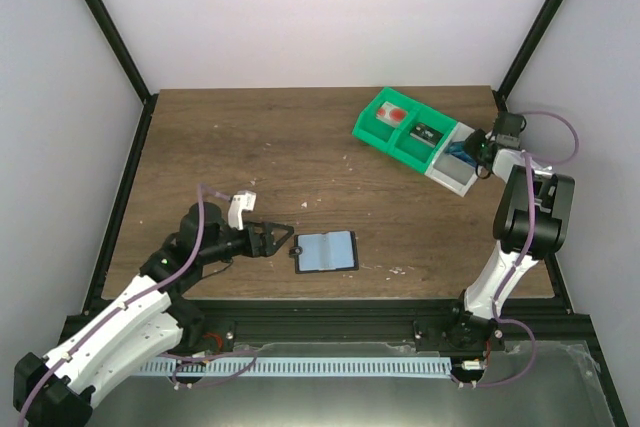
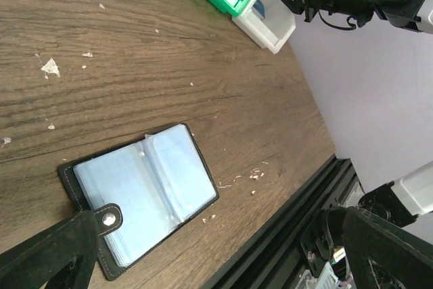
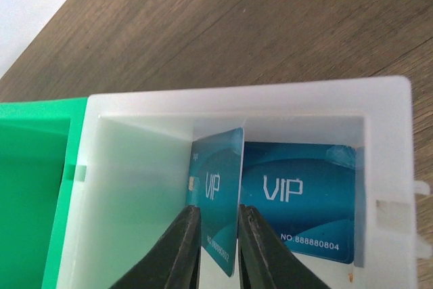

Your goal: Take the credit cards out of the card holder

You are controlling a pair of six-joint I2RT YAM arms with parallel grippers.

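While the right gripper lets go of a blue card inside the white tray, backing away looks due next; the left gripper hangs spread.

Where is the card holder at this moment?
In the top view the card holder lies open by the near edge of the table, just right of the left hand.
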